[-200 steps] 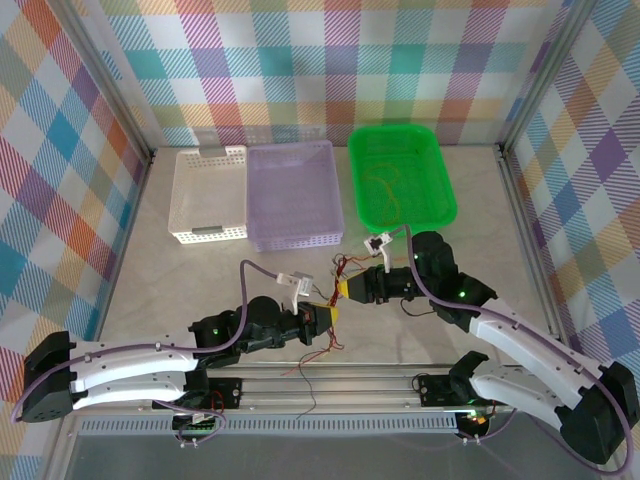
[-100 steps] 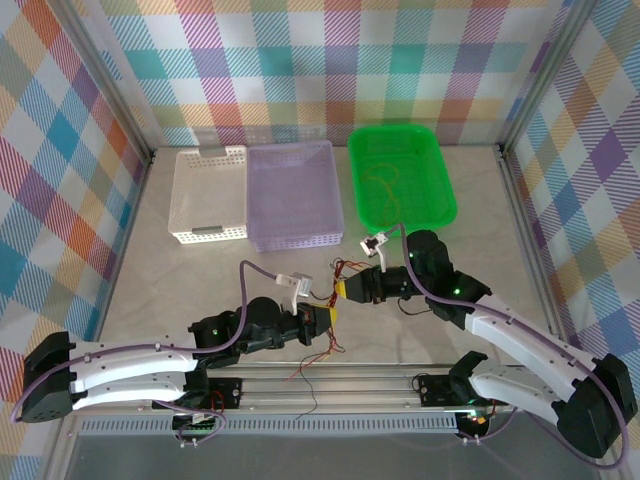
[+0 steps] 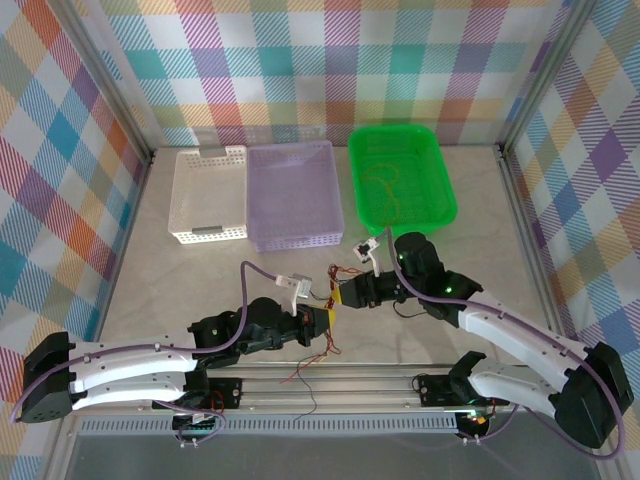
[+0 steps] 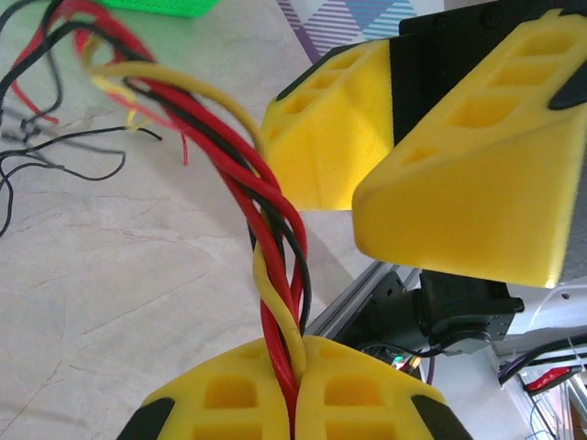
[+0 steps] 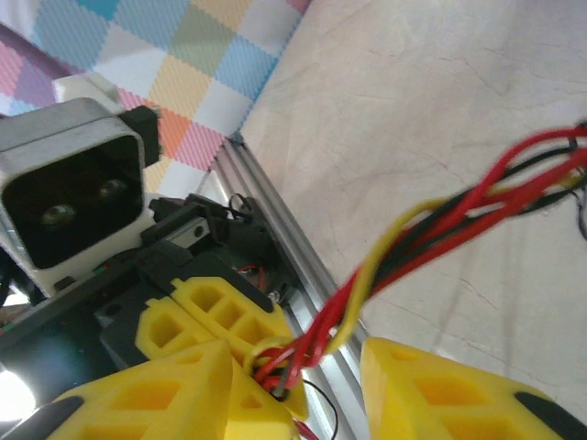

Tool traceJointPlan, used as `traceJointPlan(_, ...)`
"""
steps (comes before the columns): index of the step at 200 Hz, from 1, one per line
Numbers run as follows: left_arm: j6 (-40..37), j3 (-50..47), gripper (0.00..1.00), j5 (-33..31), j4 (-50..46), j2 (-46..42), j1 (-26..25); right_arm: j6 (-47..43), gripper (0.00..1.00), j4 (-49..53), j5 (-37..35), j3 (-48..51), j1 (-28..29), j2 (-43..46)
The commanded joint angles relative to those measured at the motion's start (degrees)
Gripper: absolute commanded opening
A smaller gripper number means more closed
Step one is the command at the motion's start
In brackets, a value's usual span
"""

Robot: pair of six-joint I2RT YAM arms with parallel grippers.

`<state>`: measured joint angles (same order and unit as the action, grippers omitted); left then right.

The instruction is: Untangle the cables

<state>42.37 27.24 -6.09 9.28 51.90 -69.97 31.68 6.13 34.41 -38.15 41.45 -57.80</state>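
Observation:
The cables (image 4: 275,229) are a twisted strand of thin red, yellow and black wires. My left gripper (image 4: 295,353) is shut on this strand, which rises from between its yellow fingers. In the top view the left gripper (image 3: 328,320) sits just in front of the right gripper (image 3: 343,295), tip to tip. My right gripper (image 5: 298,362) is open, its yellow fingers (image 5: 440,394) standing apart with the cables (image 5: 413,238) running between them untouched. Loose cable ends (image 3: 345,268) spread on the table behind the grippers, and more (image 3: 308,368) trail over the front rail.
A green tray (image 3: 437,190) at the back right holds a thin orange wire. A lilac basket (image 3: 293,195) and a white basket (image 3: 208,195) stand at the back left. An aluminium rail (image 3: 330,385) runs along the near edge, close under the grippers.
The right arm has moved only slightly, its gripper still close to the left gripper. The left arm has stayed where it was, still clamped on the strand.

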Motion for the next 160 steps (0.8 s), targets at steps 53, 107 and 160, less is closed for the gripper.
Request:
traceJointPlan(53,-0.91,1.67,0.0,-0.7,0.74,0.19,-0.11,-3.41,0.37,2.99,-3.9,-2.91,0.3,-0.13)
traceJointPlan(107,-1.44,2.66,0.0,-0.59,0.48,0.82,-0.51,-2.59,0.37,0.04,-2.41,-2.59,0.3,-2.02)
traceJointPlan(160,-1.59,2.9,0.0,-0.42,0.92,1.84,-0.75,-1.88,0.36,-2.08,-1.32,-2.15,0.3,-3.32)
